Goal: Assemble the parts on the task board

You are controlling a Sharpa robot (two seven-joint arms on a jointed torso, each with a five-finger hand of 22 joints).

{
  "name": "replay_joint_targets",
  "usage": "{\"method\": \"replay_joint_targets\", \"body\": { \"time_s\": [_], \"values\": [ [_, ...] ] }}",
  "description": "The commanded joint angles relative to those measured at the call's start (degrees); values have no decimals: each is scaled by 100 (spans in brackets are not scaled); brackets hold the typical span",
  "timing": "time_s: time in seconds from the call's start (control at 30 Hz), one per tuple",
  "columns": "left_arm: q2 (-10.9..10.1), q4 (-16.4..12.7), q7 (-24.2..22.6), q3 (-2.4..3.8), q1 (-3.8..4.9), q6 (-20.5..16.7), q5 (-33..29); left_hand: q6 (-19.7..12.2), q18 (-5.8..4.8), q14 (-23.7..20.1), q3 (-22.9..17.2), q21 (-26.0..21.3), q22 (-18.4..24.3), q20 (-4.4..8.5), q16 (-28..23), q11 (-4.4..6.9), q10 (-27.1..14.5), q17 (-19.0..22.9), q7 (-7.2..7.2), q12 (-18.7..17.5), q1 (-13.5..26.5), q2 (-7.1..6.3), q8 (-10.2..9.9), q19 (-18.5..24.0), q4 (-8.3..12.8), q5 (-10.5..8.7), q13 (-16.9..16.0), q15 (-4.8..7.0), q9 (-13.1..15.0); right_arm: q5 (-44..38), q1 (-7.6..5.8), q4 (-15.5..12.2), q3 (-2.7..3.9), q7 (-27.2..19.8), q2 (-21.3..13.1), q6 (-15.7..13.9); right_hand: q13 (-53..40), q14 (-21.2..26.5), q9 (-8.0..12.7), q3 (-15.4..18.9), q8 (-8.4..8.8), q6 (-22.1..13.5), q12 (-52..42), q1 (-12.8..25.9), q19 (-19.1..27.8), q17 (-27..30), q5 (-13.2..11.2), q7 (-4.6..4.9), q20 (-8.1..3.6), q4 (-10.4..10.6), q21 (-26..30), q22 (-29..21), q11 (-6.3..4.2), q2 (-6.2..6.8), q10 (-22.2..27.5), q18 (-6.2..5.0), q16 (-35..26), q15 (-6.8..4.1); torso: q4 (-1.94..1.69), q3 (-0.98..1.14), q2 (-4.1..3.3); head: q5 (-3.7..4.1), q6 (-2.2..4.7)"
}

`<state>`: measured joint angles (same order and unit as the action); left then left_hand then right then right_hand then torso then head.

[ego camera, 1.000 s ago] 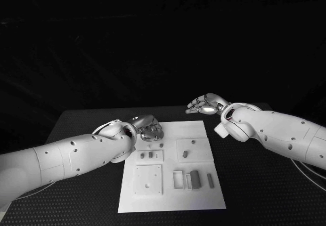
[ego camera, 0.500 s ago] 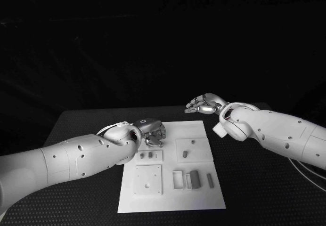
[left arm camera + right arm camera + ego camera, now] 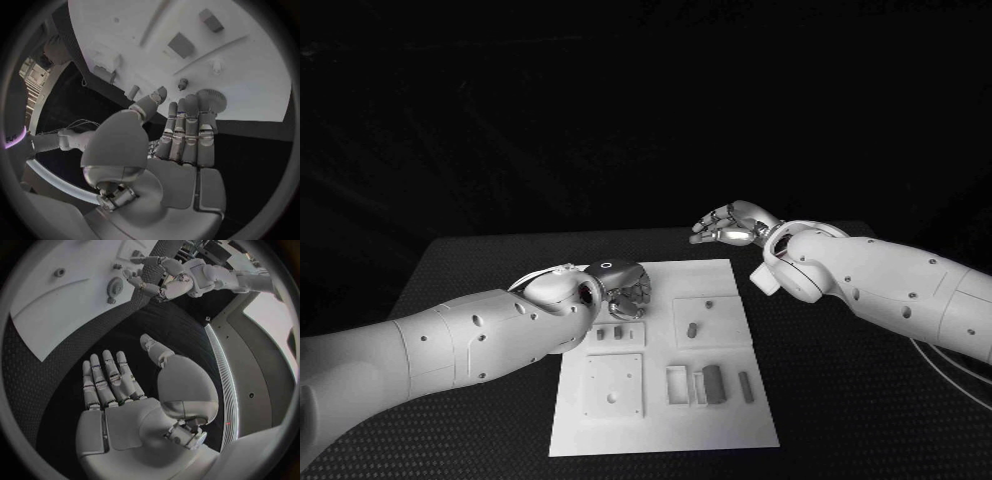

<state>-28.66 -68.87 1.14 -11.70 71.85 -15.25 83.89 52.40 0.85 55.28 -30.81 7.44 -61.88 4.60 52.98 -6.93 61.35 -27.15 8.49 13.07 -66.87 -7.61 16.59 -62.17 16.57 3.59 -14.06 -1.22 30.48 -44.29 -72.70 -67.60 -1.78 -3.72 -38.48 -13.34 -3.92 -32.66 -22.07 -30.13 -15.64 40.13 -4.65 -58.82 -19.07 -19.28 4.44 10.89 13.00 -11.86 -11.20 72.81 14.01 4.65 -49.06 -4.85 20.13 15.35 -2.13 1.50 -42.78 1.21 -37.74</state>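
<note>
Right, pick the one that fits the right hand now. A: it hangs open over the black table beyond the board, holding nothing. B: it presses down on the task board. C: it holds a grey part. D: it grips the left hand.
A: the right hand has spread, empty fingers over the black table, off the task board.

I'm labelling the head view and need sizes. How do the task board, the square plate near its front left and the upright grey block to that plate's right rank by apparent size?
1. Task board, by far the largest.
2. Square plate.
3. Upright grey block, the smallest.
All three lie at a similar depth, so the order is safe.
</note>
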Motion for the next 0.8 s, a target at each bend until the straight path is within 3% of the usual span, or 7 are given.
{"method": "replay_joint_targets", "body": {
  "time_s": [0.03, 0.3, 0.37, 0.43, 0.57, 0.73, 0.8],
  "values": [
    [25, 6, -8, 3, 0, 17, 73, -11, 108, 29, 35, -31, 4, -17, -29, -13, 41, -8, 50, -28, -28, -31, -19, -39, -4, -31, 9, 3, -9, -23, 2, -12, 1, -58, 4, 69, -6, -33, 6, 10, -7, -37, -7, 37, -41, 7, 13, 274, 6, -29, 28, -10, -16, -33, -36, -87, 4, 1, -4, 3, 2, 4, -10],
    [82, 69, 57, 3, -18, 124, 73, -51, 110, 36, -1, -43, 8, -17, -42, -24, 38, -24, 54, -104, -62, -15, -46, -52, -5, -8, 35, -1, -42, -23, 2, -22, 1, -96, 5, 57, -4, -21, 11, 11, -3, -51, -3, 34, -47, 14, 13, 268, 7, -41, 52, -18, -15, -12, -32, -91, -7, 5, -5, -4, 3, 12, -22],
    [97, 91, 68, 3, -30, 144, 73, -58, 109, 36, -5, -45, 8, -18, -45, -27, 35, -27, 55, -118, -61, -18, -50, -53, -6, -4, 40, -3, -48, -24, 2, -23, 1, -105, 5, 81, 2, -6, 21, 7, 12, -94, 14, 27, -71, 23, 14, 200, 11, -53, 82, -28, -24, 6, -4, -100, -22, 13, -8, -2, 4, 16, -20],
    [114, 118, 73, 3, -44, 161, 73, -65, 110, 38, -8, -47, 8, -19, -47, -30, 31, -29, 57, -130, -60, -20, -54, -55, -7, -3, 44, -4, -52, -24, 2, -19, 1, -117, 9, 114, 4, 19, 45, 5, 63, -216, 33, 19, -93, 36, 13, 41, 16, -69, 122, -39, -38, 17, 32, -107, -43, 22, -9, 1, 5, 22, -19],
    [123, 148, 74, 3, -64, 158, 73, -69, 111, 38, -16, -50, 9, -20, -50, -34, 25, -34, 57, -151, -64, -19, -57, -57, -6, -1, 51, -7, -59, -30, 3, -17, 1, -167, 21, 114, 9, 146, 68, 17, 116, -376, 63, 1, -68, 79, 13, -89, 27, -94, 209, -40, -55, 20, 110, -96, -125, 65, -7, 0, 6, 24, -1],
    [128, 158, 68, 3, -66, 164, 73, -68, 110, 35, -19, -55, 9, -23, -56, -40, 16, -37, 55, -173, -63, -27, -57, -55, -6, -1, 58, -12, -64, -65, 16, -49, 1, -193, 18, 173, 29, 769, 119, 75, 255, -768, 107, -88, 426, 270, 13, -275, 83, -132, 465, -430, -179, 21, 857, 75, -480, 154, -9, 4, 3, 34, 27],
    [129, 156, 65, 3, -66, 164, 73, -68, 110, 34, -19, -55, 9, -24, -56, -41, 15, -37, 55, -175, -63, -27, -57, -55, -6, -1, 59, -12, -64, -87, 18, -54, 1, -163, 17, 213, 30, 1191, 133, 83, 299, -924, 106, -125, 573, 480, 14, -336, 86, -99, 524, -656, -122, 45, 1289, 121, -726, 164, -8, 4, 6, 28, 20]
  ]
}}
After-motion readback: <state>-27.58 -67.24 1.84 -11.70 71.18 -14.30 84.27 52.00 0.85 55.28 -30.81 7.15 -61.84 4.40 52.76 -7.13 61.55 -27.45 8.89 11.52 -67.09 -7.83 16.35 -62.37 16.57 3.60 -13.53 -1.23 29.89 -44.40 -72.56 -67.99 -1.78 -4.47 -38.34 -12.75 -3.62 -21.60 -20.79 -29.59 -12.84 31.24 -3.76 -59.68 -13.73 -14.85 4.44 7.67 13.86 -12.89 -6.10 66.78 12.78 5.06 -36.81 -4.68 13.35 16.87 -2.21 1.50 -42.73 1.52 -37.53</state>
